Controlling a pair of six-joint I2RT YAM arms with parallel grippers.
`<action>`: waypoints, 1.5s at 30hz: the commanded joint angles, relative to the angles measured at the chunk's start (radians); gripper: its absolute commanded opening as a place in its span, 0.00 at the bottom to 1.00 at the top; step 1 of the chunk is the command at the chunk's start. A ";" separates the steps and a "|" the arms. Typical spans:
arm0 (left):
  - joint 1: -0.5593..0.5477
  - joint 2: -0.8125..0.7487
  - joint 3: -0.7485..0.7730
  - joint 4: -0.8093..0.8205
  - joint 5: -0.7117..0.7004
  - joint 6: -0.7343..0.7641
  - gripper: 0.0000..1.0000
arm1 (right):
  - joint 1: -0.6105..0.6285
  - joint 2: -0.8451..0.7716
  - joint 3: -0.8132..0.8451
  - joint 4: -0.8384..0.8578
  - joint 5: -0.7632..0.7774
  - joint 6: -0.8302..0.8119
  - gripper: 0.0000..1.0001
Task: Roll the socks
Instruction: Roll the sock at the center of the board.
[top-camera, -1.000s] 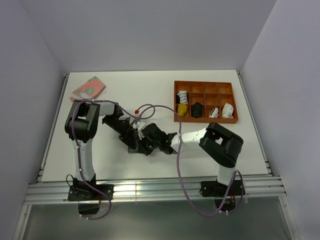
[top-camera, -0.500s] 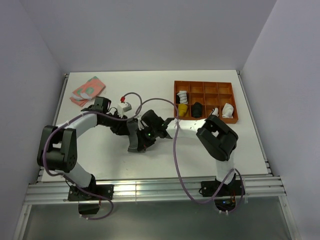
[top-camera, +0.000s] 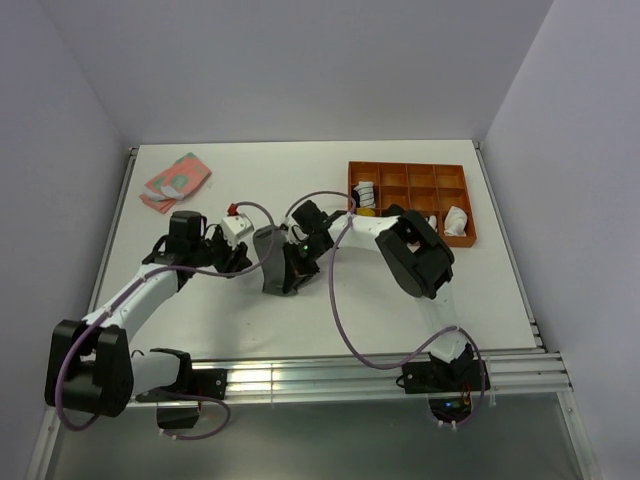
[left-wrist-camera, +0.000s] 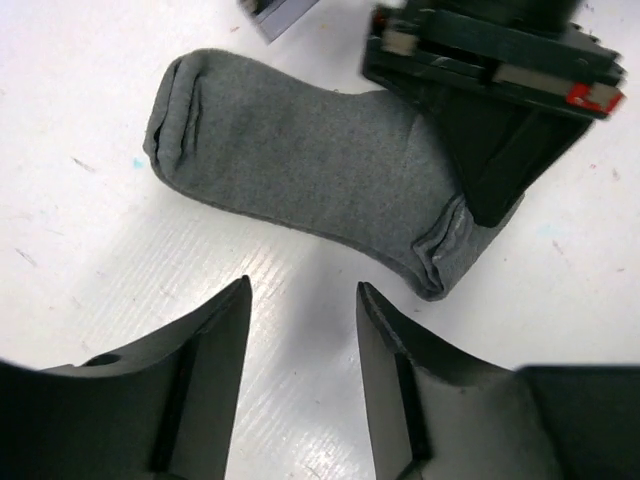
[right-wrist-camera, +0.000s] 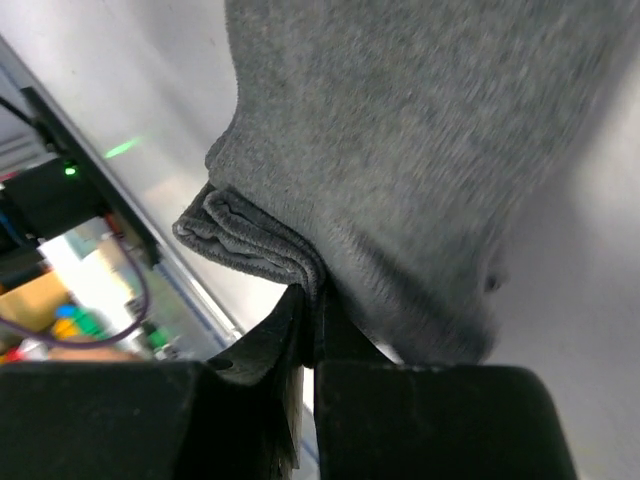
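The plain grey sock lies flat on the white table, and also shows in the top view. My right gripper is shut on the folded edge at the grey sock's cuff end; it shows in the top view and in the left wrist view. My left gripper is open and empty, just short of the sock's long side, left of it in the top view. A white bundle with black stripes sits in the tray's left column.
The orange divided tray stands at the back right, holding a yellow bundle, a black bundle and white pieces. A pink and green cloth lies at the back left.
My left arm has swung out to the left and its gripper has drawn back from the sock. My right arm has shifted toward the tray, its gripper still at the sock.
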 joint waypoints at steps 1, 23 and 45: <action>-0.039 -0.078 -0.065 0.088 -0.009 0.080 0.53 | -0.007 0.057 0.064 -0.106 -0.062 0.018 0.00; -0.388 -0.035 -0.211 0.155 -0.181 0.304 0.57 | -0.016 0.155 0.199 -0.184 -0.159 0.075 0.00; -0.390 0.132 -0.145 0.085 -0.130 0.375 0.53 | -0.022 0.100 0.147 -0.223 -0.196 0.031 0.00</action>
